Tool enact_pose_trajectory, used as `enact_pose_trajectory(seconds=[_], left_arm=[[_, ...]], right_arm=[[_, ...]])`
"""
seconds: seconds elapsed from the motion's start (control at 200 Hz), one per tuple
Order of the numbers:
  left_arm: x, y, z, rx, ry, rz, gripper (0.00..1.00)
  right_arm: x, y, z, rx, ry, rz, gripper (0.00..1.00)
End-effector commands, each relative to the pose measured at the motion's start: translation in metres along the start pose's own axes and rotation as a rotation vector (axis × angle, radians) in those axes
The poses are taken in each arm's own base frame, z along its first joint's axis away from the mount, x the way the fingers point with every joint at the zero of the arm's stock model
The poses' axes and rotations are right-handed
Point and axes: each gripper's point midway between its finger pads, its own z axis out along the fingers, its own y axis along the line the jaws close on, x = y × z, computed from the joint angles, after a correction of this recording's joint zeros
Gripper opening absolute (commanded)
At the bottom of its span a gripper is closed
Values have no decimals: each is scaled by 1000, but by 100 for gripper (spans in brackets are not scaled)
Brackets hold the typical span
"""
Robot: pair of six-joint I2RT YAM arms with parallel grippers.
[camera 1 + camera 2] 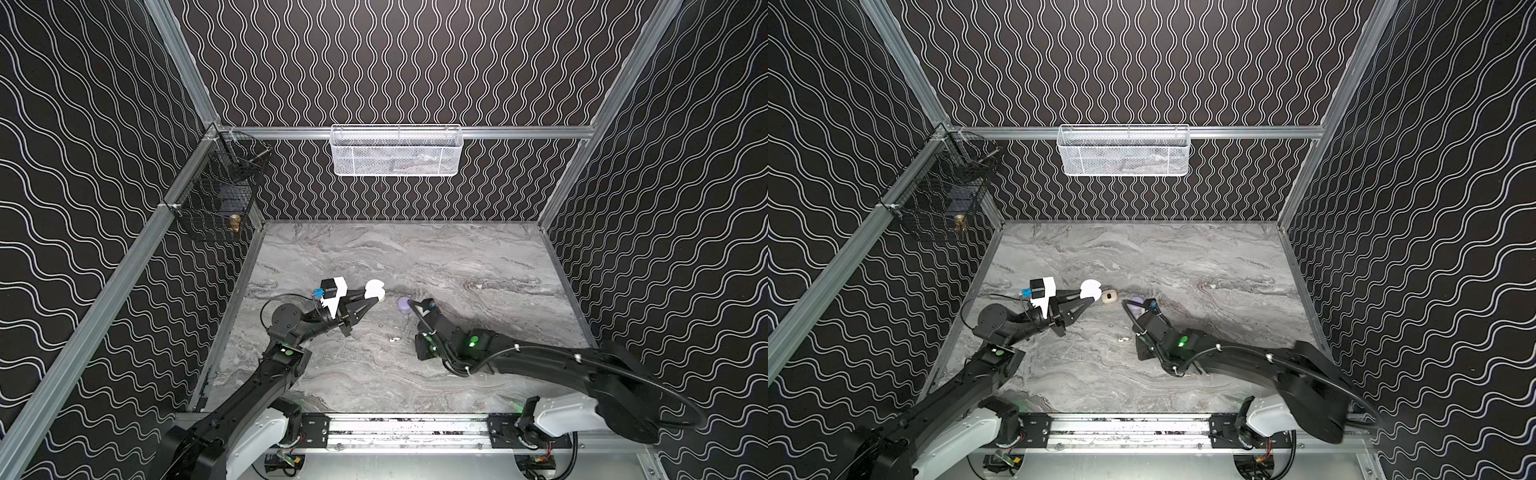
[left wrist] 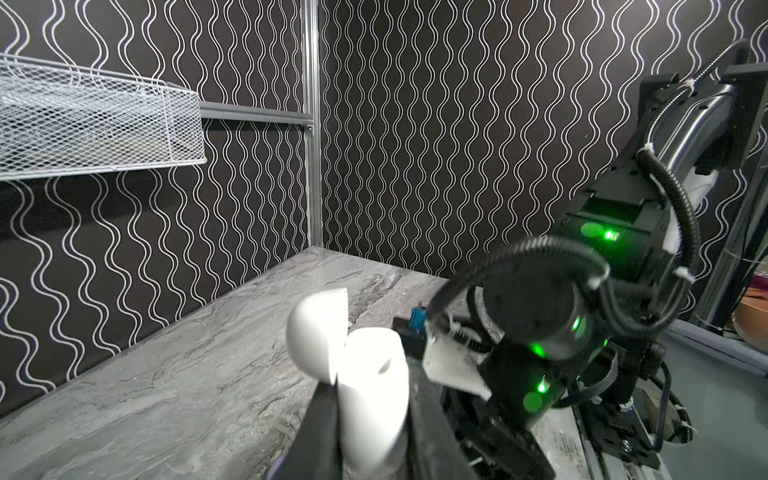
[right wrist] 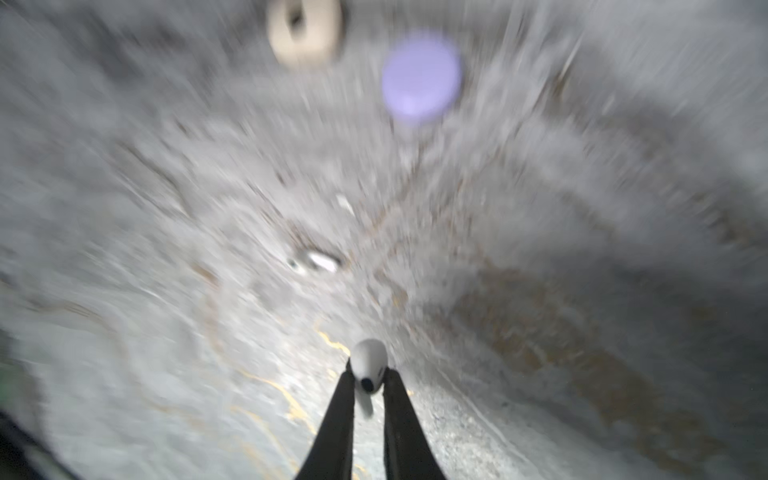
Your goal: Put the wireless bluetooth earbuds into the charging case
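A: State of the left gripper?
B: Clamped on the open white charging case.
A: And the right gripper?
B: Closed on a white earbud; a second earbud lies on the marble table between the arms.

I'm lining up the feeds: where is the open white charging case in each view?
Top view: white charging case near the centre, left of the lavender case.
Top view: left of centre, beside the beige case.
Left wrist: close up, lid open, gripped in the left pincer.
Right wrist: not in it.
Shared landmark: white mesh basket, absent from the right wrist view.
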Motion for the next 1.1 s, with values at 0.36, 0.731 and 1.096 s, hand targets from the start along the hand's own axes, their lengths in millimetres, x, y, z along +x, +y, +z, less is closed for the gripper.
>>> enact_pose_trajectory(seconds=[0.36,0.731,1.096], left_arm=[[-34,-31,-8,151,-203,72,0],[-37,-49,-6,205,-252,97,0],[-21,-10,-1,-51,-143,76,0]], right_arm=[[-137,100,-206,-695,-722,-77,15],[-144,150,-208,-895,-749,-94,11],[-145,108,-164,-559,-695,7,23]])
